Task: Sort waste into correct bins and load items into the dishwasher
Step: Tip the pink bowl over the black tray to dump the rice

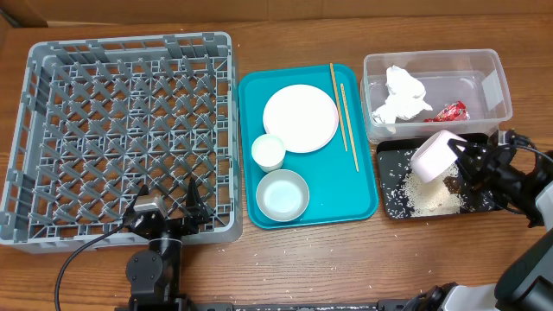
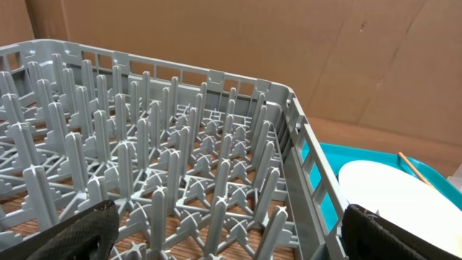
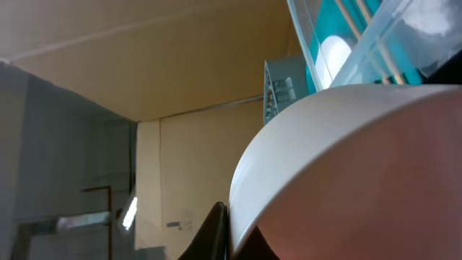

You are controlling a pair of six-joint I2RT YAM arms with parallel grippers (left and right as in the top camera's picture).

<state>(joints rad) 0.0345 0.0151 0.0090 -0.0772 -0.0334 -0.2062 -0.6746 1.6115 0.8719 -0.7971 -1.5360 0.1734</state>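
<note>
Well — wooden table [image 1: 346,259], cardboard wall [image 2: 216,36].

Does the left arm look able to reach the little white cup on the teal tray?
Probably yes: its claw is open and empty at the rack's near corner, and the cup stands uncovered on the tray's left side, close to the rack.

No legible text, label, brand, number or sign in any view. Red wrapper [image 1: 452,111], just beyond the right gripper [image 1: 456,157] inside the clear tub [image 1: 492,65]: surface too small to make out print. Pale patch [image 3: 177,224] on the far wall, left of the gripper: blurred, unreadable.
</note>
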